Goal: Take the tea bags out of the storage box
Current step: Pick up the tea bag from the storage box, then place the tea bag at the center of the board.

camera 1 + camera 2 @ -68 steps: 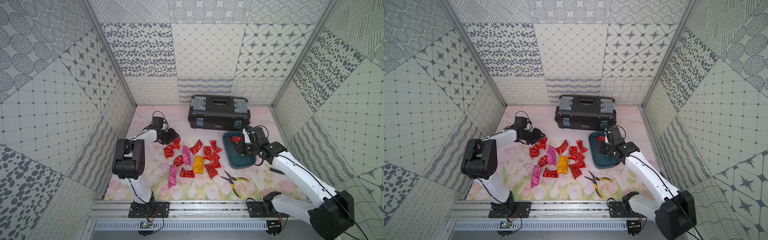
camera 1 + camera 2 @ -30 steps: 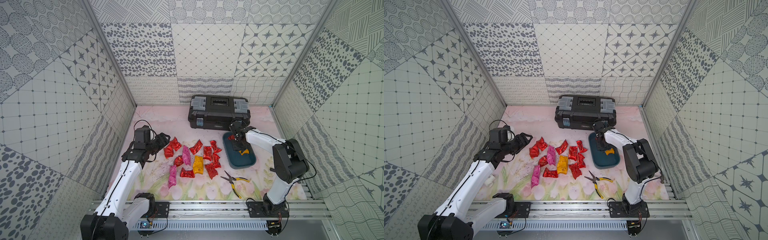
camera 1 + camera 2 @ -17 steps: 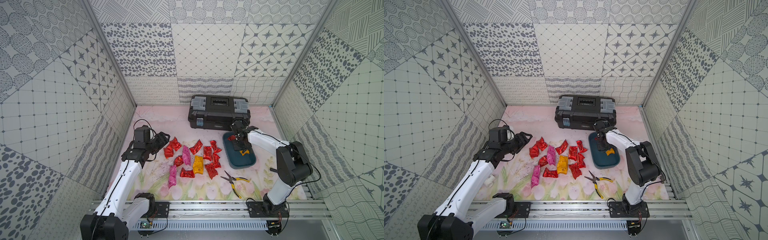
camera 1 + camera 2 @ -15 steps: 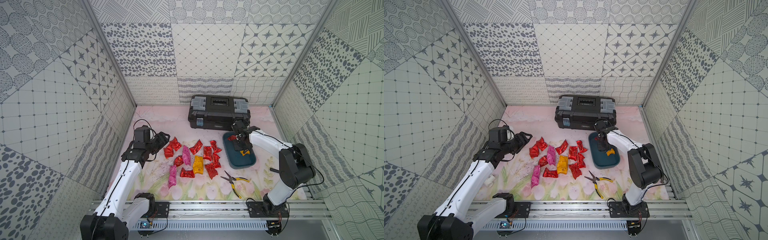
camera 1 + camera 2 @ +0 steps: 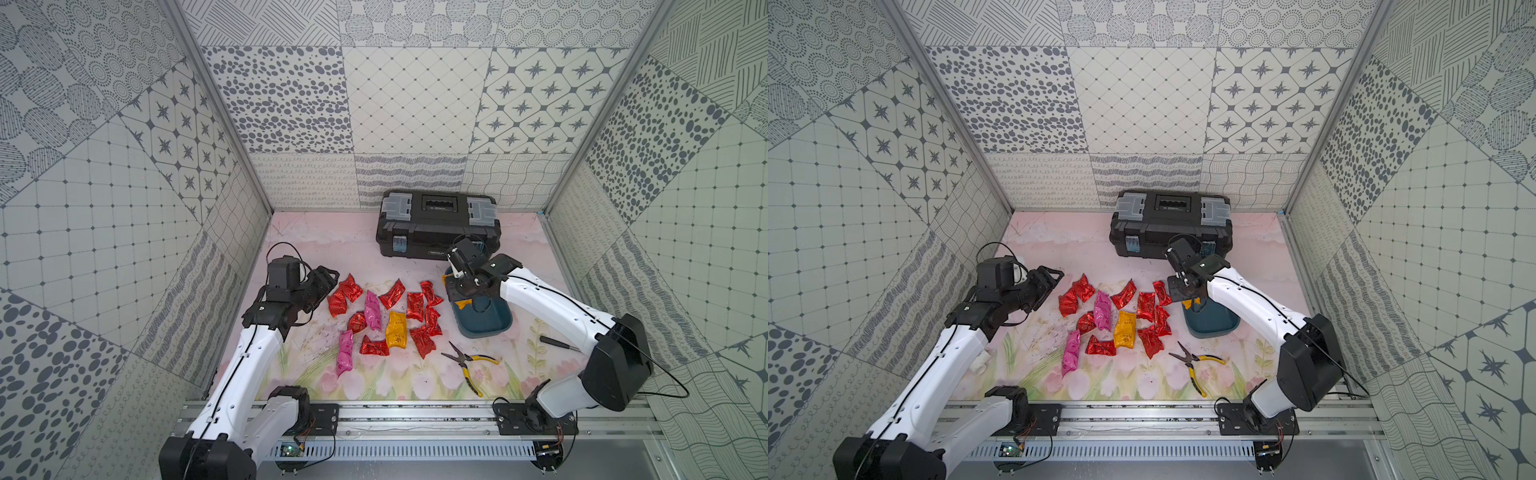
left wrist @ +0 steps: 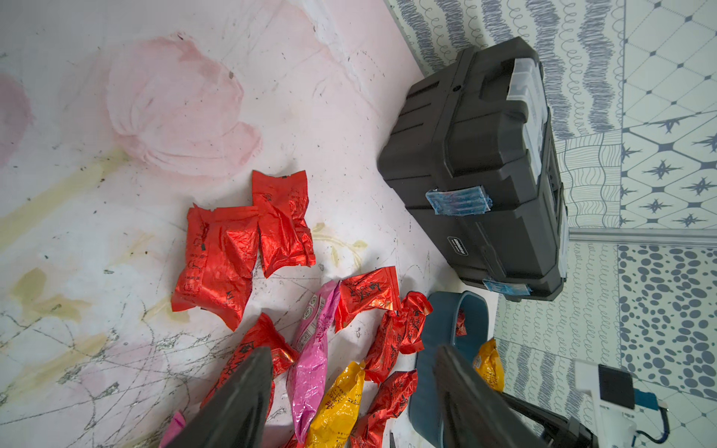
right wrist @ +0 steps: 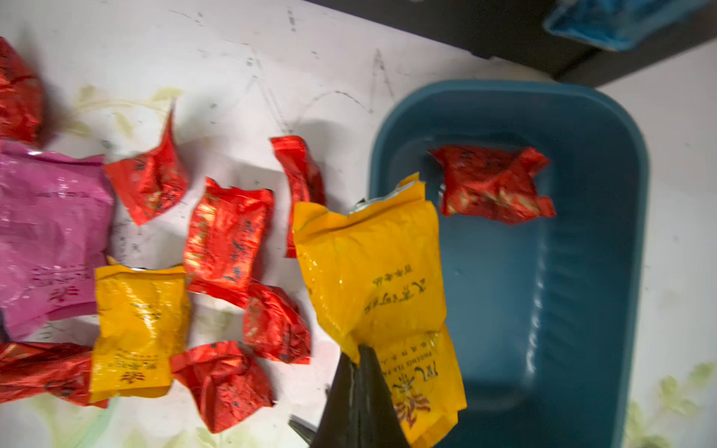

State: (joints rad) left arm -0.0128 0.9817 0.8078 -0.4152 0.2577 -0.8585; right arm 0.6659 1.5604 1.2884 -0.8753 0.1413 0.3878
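Over on your left, the left gripper (image 5: pixel 326 277) hovers beside the pile with its black jaws well apart and nothing between them. Next comes the scatter of crinkly shiny foil tea bags (image 5: pixel 415 305) lying on the flowered mat (image 5: pixel 307 237), mostly red with some pink and yellow.

Now the action: your right gripper (image 7: pixel 359 353) is pinched tight on the side edge of a yellow-orange foil sachet (image 7: pixel 372 271), near its middle, which hangs across the rim of the shallow dark teal plastic storage box (image 7: pixel 636 194) on the pile side. Carry it clear of that rim before you let go, and pick a bare patch of mat; it's a thin edge pinch, so I'd move smoothly.

One crumpled red foil sachet (image 7: pixel 492 186) lies inside the box, probably your next pick.

Mind the big black toolbox (image 5: pixel 436 224) just behind the box. The yellow-handled pliers (image 5: pixel 469 359) lie in front, near the pile's edge.
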